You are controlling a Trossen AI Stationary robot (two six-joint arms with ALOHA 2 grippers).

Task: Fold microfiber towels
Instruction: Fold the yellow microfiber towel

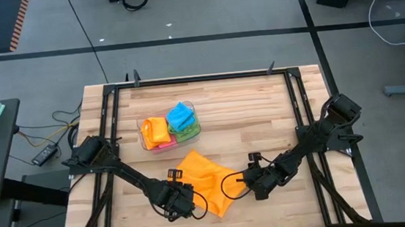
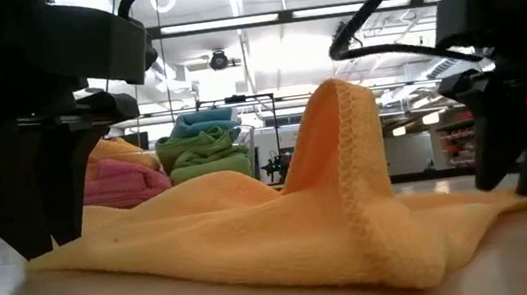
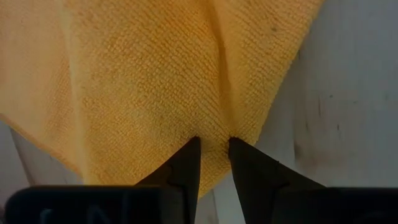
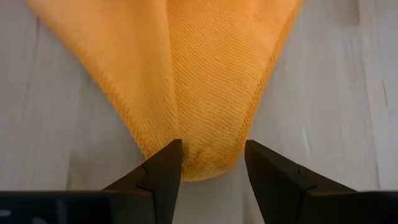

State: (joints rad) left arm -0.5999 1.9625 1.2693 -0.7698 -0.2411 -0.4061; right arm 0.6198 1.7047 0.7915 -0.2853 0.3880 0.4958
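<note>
A: Where is the orange microfiber towel [image 1: 207,180] located?
B: Near the tabletop's [image 1: 260,101] front edge; one corner sits between each gripper's parted fingers, left gripper [image 3: 214,144] and right gripper [image 4: 213,148], ready for folding.

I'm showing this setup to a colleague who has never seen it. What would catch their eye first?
Probably the orange towel, rumpled near the table's front edge, one fold standing up in a ridge. The left gripper and right gripper flank it, each with jaws astride a corner. Behind sits a clear tub of bright folded towels.
</note>
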